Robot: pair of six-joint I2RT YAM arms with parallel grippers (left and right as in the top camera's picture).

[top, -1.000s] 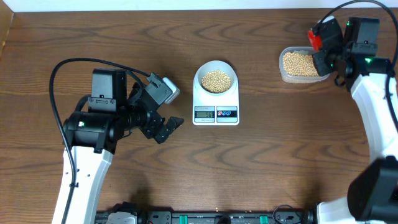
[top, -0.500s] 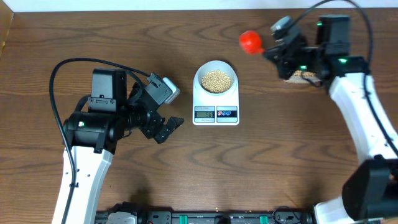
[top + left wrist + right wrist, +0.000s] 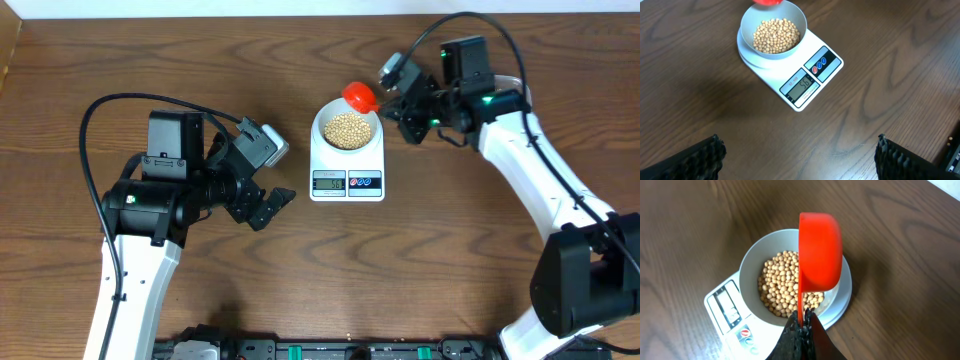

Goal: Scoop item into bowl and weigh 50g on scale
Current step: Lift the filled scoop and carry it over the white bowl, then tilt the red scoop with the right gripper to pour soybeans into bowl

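Right jaws clamp red scoop [image 3: 820, 250]; scale [image 3: 812, 75] reads 56.

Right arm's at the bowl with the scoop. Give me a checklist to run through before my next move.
1. Grip: right gripper shut on the red scoop handle: ok.
2. Position: red scoop above the bowl edge: ok.
3. Seating: bowl sits on the scale, beans inside: ok.
4. Scoop load: only its outside shows: cannot tell.
5. Reading: display digits look like 56, past target if so: not ok.
6. Clearance: left gripper open, away from the scale: ok.
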